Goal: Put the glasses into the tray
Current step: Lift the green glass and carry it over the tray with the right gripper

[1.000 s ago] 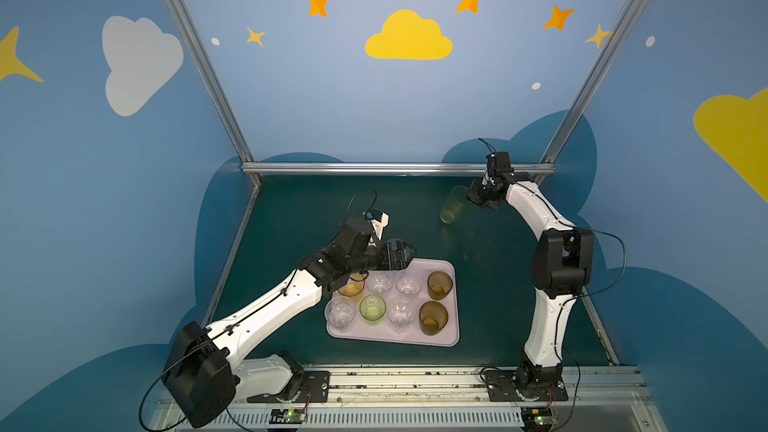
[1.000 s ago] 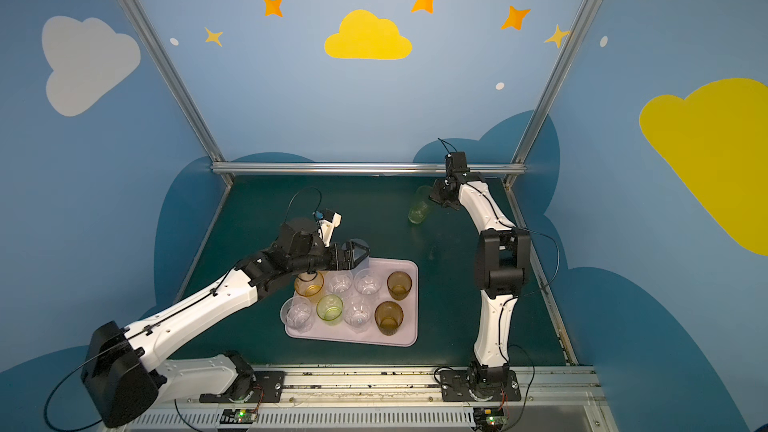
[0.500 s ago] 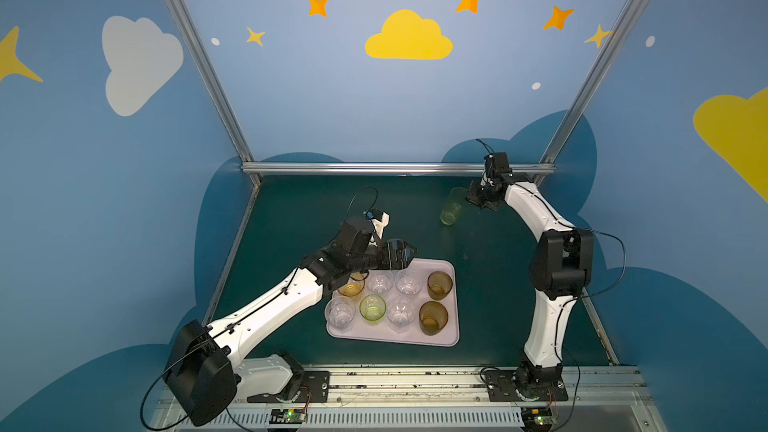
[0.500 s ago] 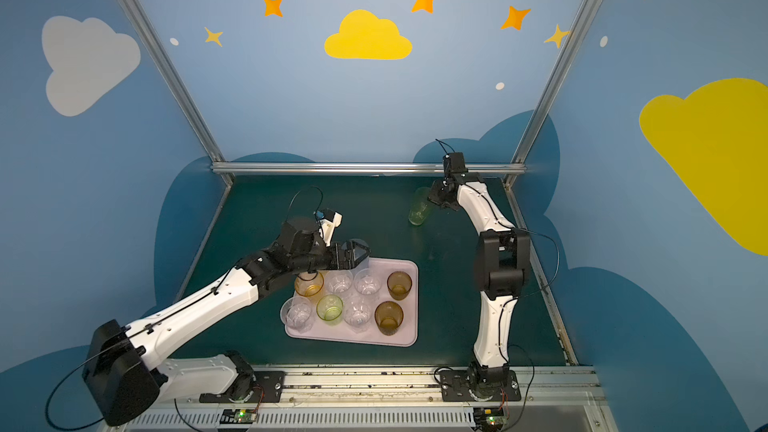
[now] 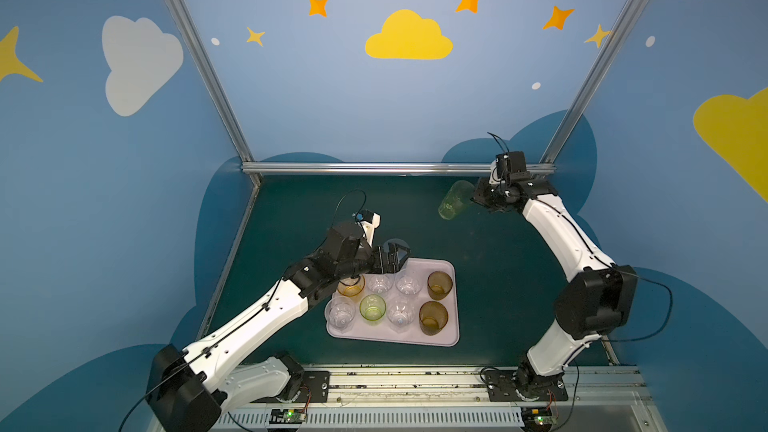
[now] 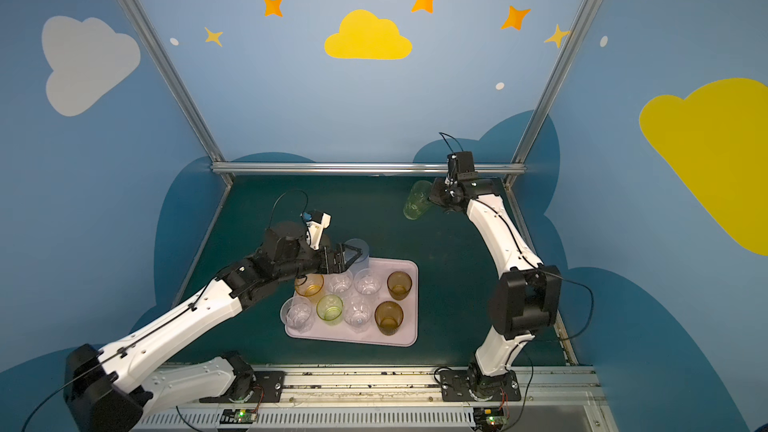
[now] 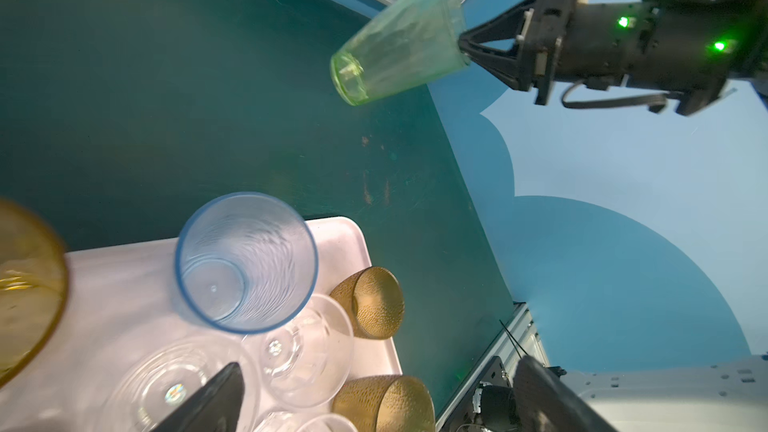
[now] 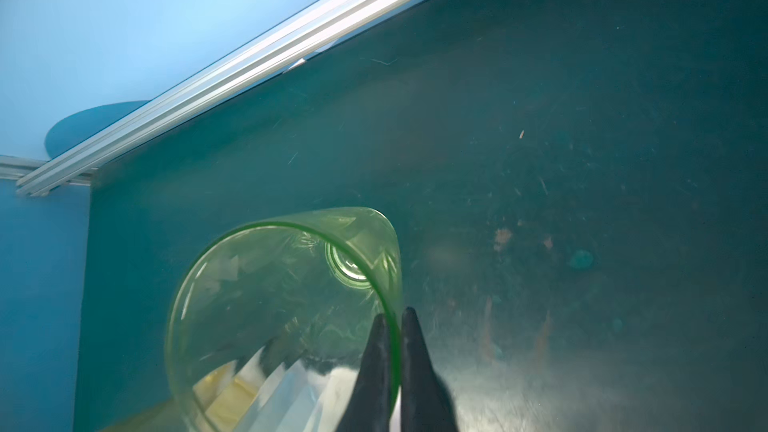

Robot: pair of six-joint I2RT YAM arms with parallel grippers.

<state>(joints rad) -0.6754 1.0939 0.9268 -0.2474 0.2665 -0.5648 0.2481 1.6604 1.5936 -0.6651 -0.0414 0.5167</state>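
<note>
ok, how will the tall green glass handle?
Likely light: the right gripper holds the green glass tilted by a rim pinch alone. Smooth wall may slip or swing. Tall, narrow base: may tip when set down.

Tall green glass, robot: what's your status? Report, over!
Right fingers shut on tall green glass rim, glass tilted above table. Left fingers open, off blue glass standing on tray. Left arm over tray's far edge, may crowd the drop.
</note>
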